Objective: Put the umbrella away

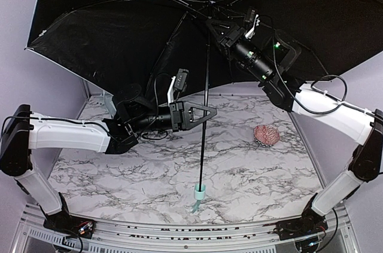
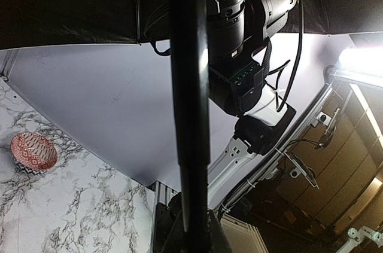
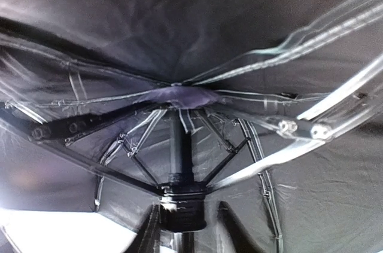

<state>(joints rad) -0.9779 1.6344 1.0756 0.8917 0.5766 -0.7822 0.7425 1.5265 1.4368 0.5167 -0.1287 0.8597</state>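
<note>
Umbrella: I see the umbrella [image 1: 119, 37] standing open and upright over the middle of the marbled table [image 1: 119, 175], its dark underside facing the overhead camera.
Canopy: the canopy [image 3: 179, 31] spreads from the far left across to the far right, shading most of the far half of the table.
Shaft: the slim black shaft [image 1: 203, 145] runs straight down from the hub to the near centre.
Handle: the pale green handle [image 1: 199, 192] sits at the bottom of the shaft, close to the table's near edge.
Left gripper: the left gripper [image 1: 205, 112] reaches in from the left and is clamped on the shaft about halfway up; on my left wrist view the shaft fills the middle of the frame.
Right gripper: the right gripper [image 1: 214, 26] is raised under the canopy at the top of the shaft.
Right fingers: its fingers [image 3: 149, 232] stand part-way apart on either side of the black runner [image 3: 182, 196]; I cannot tell whether they press it.
Other object: a pink patterned round object [image 1: 267, 135] lies on the table to the right of the shaft, well apart from it.
</note>
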